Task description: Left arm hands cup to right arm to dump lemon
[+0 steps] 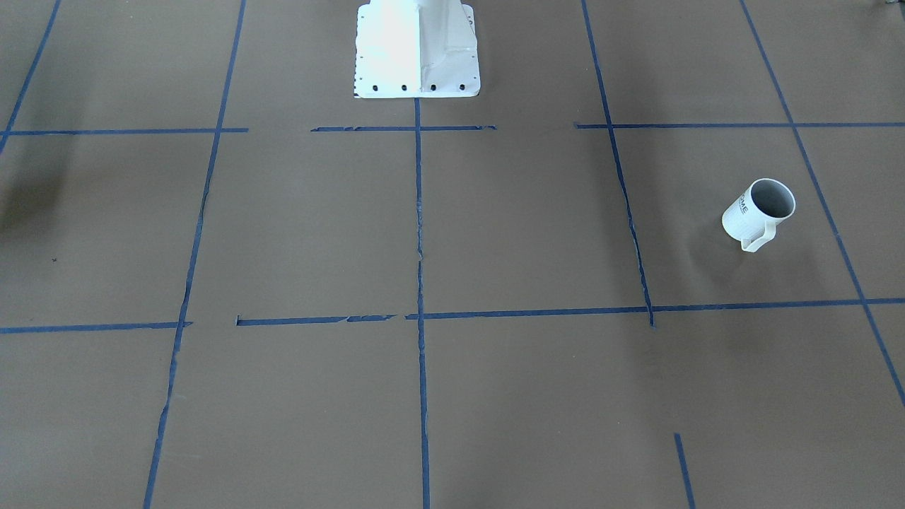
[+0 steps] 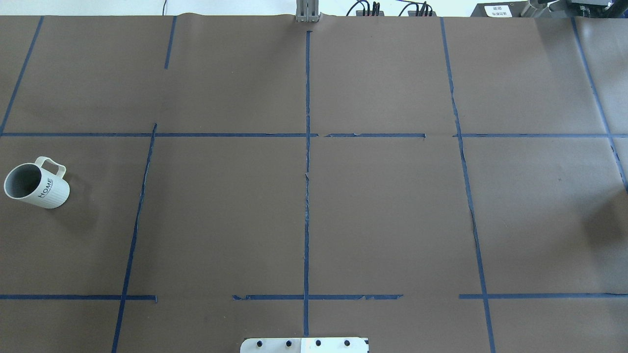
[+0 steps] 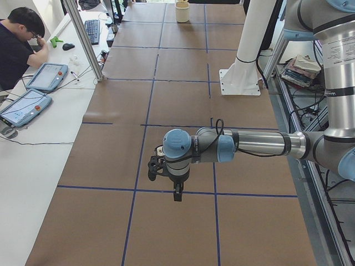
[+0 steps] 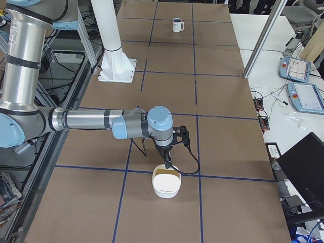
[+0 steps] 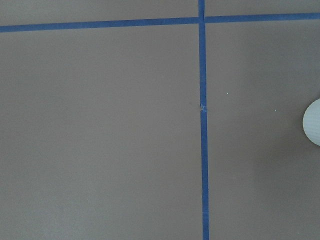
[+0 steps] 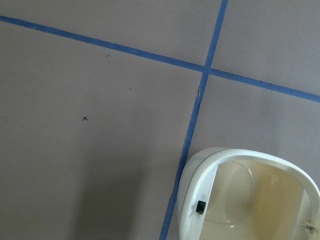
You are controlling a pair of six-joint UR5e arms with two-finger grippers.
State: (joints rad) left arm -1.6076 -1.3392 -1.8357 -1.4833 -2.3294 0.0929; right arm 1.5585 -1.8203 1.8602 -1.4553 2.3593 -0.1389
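The white ribbed "HOME" cup [image 2: 37,184] stands upright on the brown table at the robot's far left, handle toward the far side. It also shows in the front view [image 1: 758,211] and, small, at the far end of the right side view [image 4: 177,25]. Its grey inside shows no lemon. My left gripper [image 3: 176,190] hangs above the table close to the cup's place and shows only in the left side view, so I cannot tell whether it is open. My right gripper [image 4: 168,163] hovers just above a white bowl [image 4: 166,183]; I cannot tell its state either.
The white bowl's rim [image 6: 235,156] fills the lower right of the right wrist view. The white robot pedestal [image 1: 417,49] stands at the table's middle edge. Blue tape lines cross the table. An operator [image 3: 16,44] sits at a side desk with tablets.
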